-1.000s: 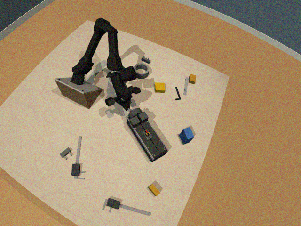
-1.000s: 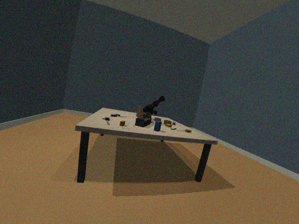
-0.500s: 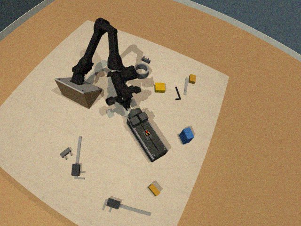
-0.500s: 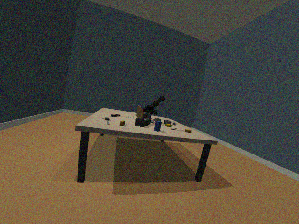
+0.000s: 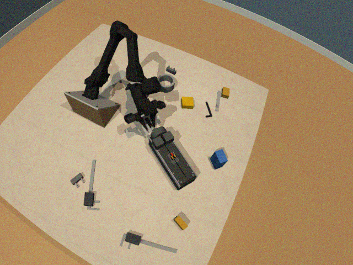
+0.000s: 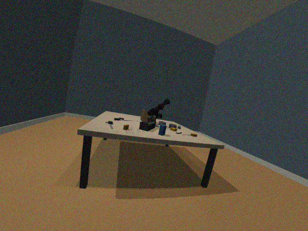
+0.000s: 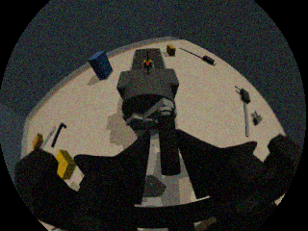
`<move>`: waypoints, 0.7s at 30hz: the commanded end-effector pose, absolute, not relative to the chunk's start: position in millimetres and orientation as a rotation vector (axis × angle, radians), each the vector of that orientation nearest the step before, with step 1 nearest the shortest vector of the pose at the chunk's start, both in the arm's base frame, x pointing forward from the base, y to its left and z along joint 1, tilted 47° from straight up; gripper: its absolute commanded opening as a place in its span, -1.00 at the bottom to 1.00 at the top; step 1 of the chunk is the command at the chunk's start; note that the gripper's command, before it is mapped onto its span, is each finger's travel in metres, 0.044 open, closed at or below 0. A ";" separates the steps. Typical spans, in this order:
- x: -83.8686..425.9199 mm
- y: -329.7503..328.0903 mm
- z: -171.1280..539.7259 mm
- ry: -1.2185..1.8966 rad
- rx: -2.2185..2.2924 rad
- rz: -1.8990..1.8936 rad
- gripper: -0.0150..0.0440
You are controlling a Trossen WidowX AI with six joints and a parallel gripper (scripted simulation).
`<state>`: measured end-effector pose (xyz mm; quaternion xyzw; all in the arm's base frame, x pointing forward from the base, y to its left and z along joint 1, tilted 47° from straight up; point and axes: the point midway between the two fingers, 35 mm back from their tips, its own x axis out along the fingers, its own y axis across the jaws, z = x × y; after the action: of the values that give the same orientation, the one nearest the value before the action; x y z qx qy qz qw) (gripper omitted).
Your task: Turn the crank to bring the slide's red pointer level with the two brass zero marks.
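Two fingers of the gripper [image 5: 149,133] [image 7: 164,133] are standing partway open, gripping nothing, so you are easing straight off the handle [image 7: 169,153], sparing the crank [image 7: 150,115] any nudge.

Looks most like a workshop, with a long dark-grey metal slide machine [image 5: 179,168] [image 6: 147,125] [image 7: 144,84] on a pale, dark-legged table [image 5: 42,137] [image 6: 149,139] [image 7: 207,96]. Shows, off one side of the machine, two grey-barred calipers with dark blocks [image 5: 133,238] [image 6: 110,122] [image 7: 208,60]; off its opposite side, a black L-shaped key [image 5: 208,109] [image 6: 178,132] [image 7: 59,135] and a thick grey ring [image 5: 166,89] [image 6: 172,125]. Has plain blue-grey walls [image 5: 313,22] [image 6: 149,62] around the machine.
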<state>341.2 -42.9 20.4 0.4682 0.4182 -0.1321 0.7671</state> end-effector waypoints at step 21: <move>337.2 -80.2 55.7 0.908 1.014 -0.289 1.00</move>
<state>336.2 -74.4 45.6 0.4695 0.4212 -0.1385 0.7635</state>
